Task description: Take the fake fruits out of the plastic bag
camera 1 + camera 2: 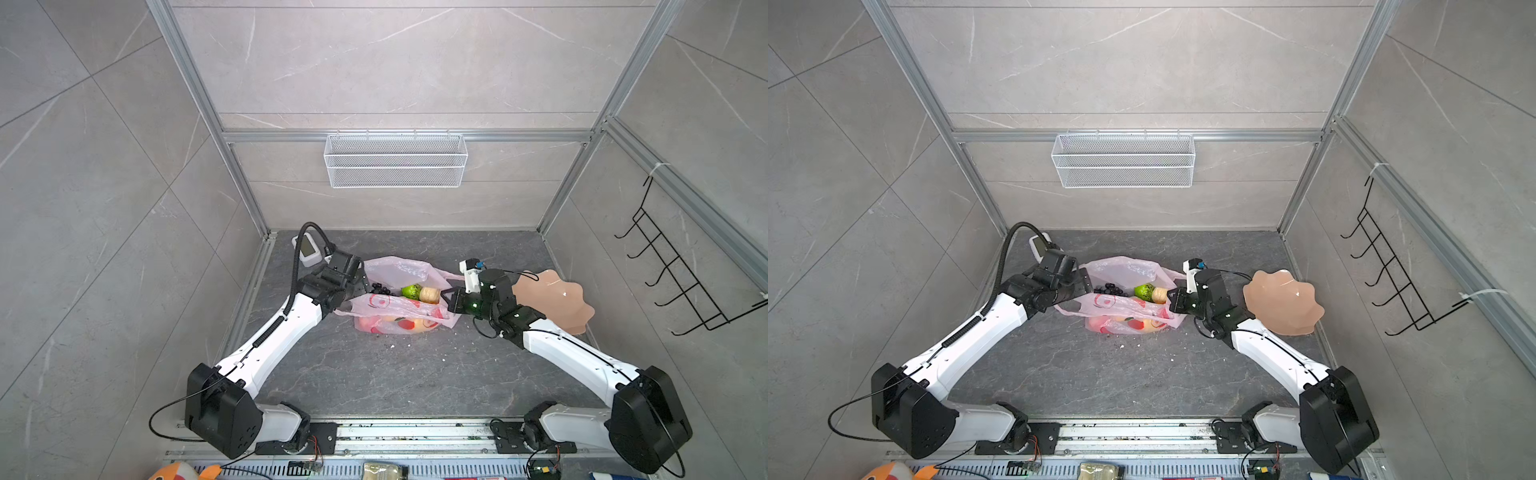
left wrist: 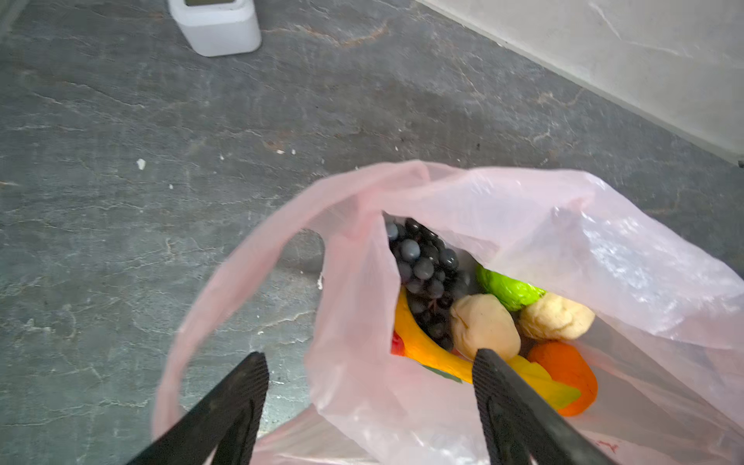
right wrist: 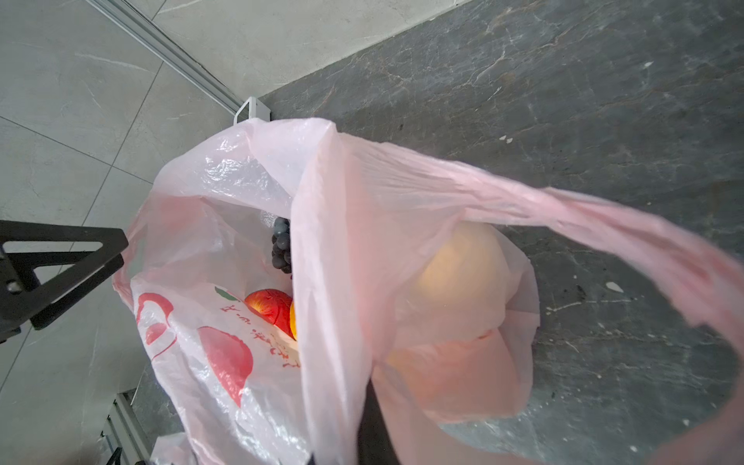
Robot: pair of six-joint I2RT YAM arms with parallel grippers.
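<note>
- Black fingers (image 2: 241,402) of the left gripper (image 2: 370,354) are the closest thing in the left wrist view. They stand wide apart and hold nothing.
- One finger lies by the pink handle loop (image 2: 225,282), and the other crosses in front of the bag mouth. I cannot tell whether either one touches the film.
- Just beyond the fingertips is the open mouth of the plastic bag (image 2: 604,241), and the fake fruits that show are all inside it.
- Nearest is the grape bunch (image 2: 426,273), with the banana (image 2: 422,346) under it and a bit of a red piece (image 2: 396,344) beside that. Then come two beige pieces (image 2: 483,326), a green piece (image 2: 511,290) and an orange piece (image 2: 567,370).
- Taking the back wall as 12 o'clock in both top views, the fruits lie at 3 o'clock from the left gripper.
- The bag's long axis runs from 9 to 3 o'clock, so the fruits sit in line with this arm's reach.
- The banana's long axis goes from under the grapes toward the orange piece. I judge that it lies at a slant across the jaws.
- The right gripper (image 1: 451,300) is at the 3 o'clock end of the bag. Its jaws are closed and the pink film gathers into them, so it holds the bag. The fruits lie at 9 o'clock from it.
- I judge that the left arm is the free one and is at the mouth, so the grape bunch is its easiest first pick.
- The plate (image 1: 561,291) is at 3 o'clock from the right gripper, behind the wrist. No fruit shows on it.
</note>
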